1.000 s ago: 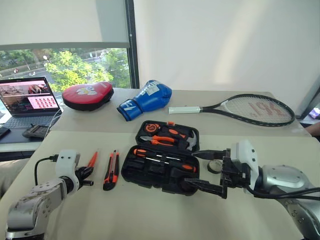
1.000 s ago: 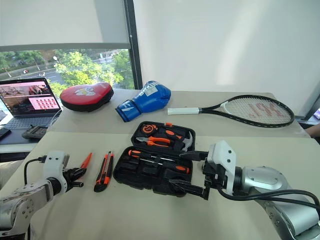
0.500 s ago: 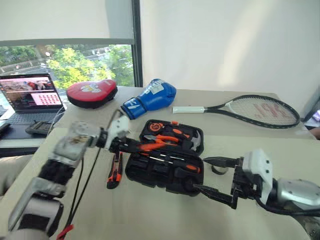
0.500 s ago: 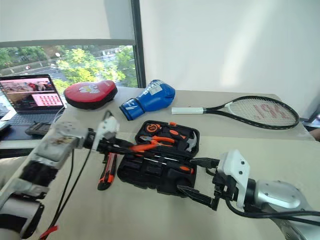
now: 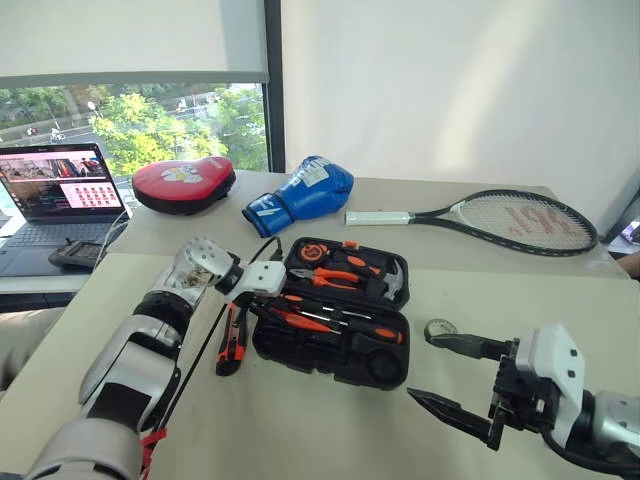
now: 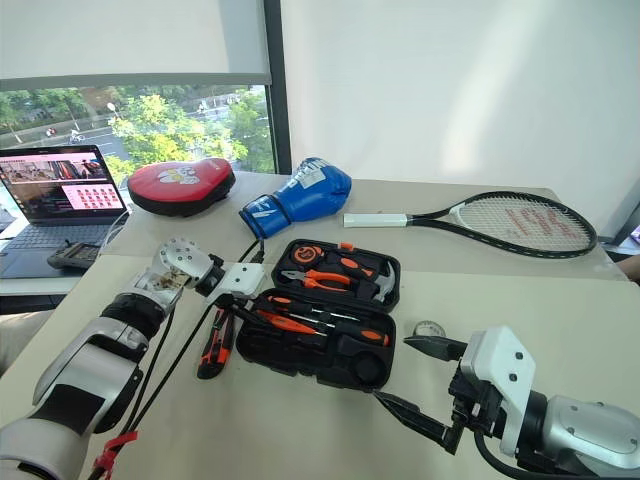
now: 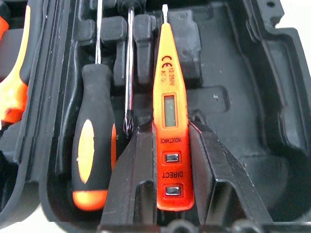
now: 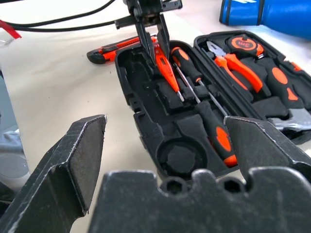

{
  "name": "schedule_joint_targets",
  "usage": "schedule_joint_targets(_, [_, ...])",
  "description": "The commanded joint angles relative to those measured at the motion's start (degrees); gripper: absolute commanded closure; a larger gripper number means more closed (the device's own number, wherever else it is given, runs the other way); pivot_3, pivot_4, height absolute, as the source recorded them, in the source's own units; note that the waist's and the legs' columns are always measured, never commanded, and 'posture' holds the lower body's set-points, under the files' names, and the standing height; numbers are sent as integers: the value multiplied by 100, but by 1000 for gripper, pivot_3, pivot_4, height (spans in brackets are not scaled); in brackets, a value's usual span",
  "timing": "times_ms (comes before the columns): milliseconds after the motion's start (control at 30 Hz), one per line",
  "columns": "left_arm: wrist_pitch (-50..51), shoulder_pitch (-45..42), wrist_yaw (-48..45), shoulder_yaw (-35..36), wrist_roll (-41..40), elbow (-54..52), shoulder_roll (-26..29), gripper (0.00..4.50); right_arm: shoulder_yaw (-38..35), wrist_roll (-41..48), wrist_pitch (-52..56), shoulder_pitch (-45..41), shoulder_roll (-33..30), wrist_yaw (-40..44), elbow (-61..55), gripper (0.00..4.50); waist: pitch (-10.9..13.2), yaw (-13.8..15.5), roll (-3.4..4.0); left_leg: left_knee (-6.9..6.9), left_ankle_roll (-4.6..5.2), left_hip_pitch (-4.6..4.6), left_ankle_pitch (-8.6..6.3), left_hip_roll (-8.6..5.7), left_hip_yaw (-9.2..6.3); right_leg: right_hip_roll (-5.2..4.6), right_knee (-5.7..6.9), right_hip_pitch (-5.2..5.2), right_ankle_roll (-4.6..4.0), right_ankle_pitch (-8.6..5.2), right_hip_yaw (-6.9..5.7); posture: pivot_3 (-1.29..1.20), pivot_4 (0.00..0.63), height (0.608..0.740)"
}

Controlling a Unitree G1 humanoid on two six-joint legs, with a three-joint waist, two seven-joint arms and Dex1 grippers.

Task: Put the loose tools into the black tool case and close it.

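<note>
At the far left, a laptop [image 5: 55, 190] stands off the counter and a red pad [image 5: 183, 184] sits at the back of my counter [image 5: 300, 420], untouched. Next along, the utility knife [image 5: 231, 338] lies loose on the counter, just beside the left edge of the tool case [image 5: 335, 310]. My left gripper [image 7: 167, 160] reaches over the front half of the open case, its fingers [image 7: 131, 179] pinching the slim orange tester screwdriver [image 7: 168, 107] and holding it over the recesses, beside two screwdrivers [image 7: 95, 145] already seated there. The rear half of the case holds pliers, a tape measure and a hammer. Behind it lie a blue boxing glove [image 5: 300, 195] and, further right, a tennis racket [image 5: 500, 215], neither part of the job. Right of the case, the small tape roll [image 5: 438, 327] rests on the counter, apart from the case. My right gripper [image 5: 450, 375] hangs near the counter's front right with its fingers [image 8: 73, 160] spread wide and nothing between them. By my reckoning the job is about halfway: the tester needs setting down, the knife and the tape roll are not yet packed, and the lid stands open.
</note>
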Motion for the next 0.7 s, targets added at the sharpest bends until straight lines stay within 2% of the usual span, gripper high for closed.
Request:
schedule_joint_targets(33, [-2,-118,-68,95,93,169,11,4013,-163,112,-93,38,-38,-106,-206,0,0,0,0,2,0,-1,0,0,0,0,0,0,2,1,0,0,150,740])
schedule_joint_targets(367, [-153,-210,174,163,491,513,-60,4013,-48,118,-115,-2,-89,-159,-208,0,0,1,0,8,0,2,0,0,-1,2,6,5,6,5,0,0,150,740])
schedule_joint_targets(700, [-253,-108,49,228,545,448,-213,4013,-131,191,-128,89,-150,-180,-233,0,0,58,0,13,0,6,0,0,-2,0,6,11,9,7,1,0,150,740])
